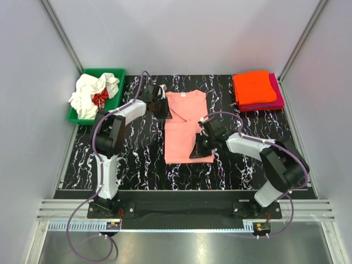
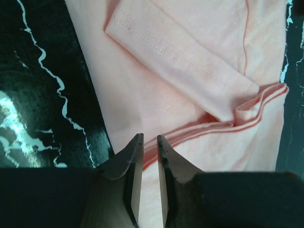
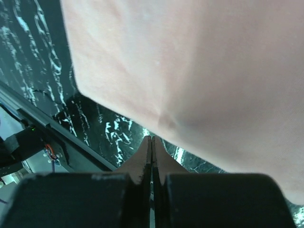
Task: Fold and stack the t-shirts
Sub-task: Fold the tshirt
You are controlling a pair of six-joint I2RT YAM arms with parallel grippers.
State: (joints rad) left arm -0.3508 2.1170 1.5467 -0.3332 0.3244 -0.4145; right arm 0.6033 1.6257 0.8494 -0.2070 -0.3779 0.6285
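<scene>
Salmon-pink soft cloth t-shirt (image 1: pixel 184 118) flat in the middle of the black white-veined worktop (image 1: pixel 137 151), long axis near to far, collar at the far end, sleeves and sides folded inward to a narrow panel. Partway along its left edge, left pincer (image 2: pixel 147 140), jaws a thin slit apart, nothing seen gripped. By the middle of its near edge, right pincer (image 3: pixel 151 139) — jaws pressed together, tips against the cloth's edge; hem nipped or not, cannot tell. Probably next: near hem carried far toward the collar, along that axis — right arm the nearer to that hem. Far right, folded bright orange t-shirt (image 1: pixel 254 87) on a magenta t-shirt (image 1: pixel 276 102). Far left, green plastic bin (image 1: pixel 104 72) with crumpled white t-shirt (image 1: pixel 88 93) and red t-shirt (image 1: pixel 100 99).
</scene>
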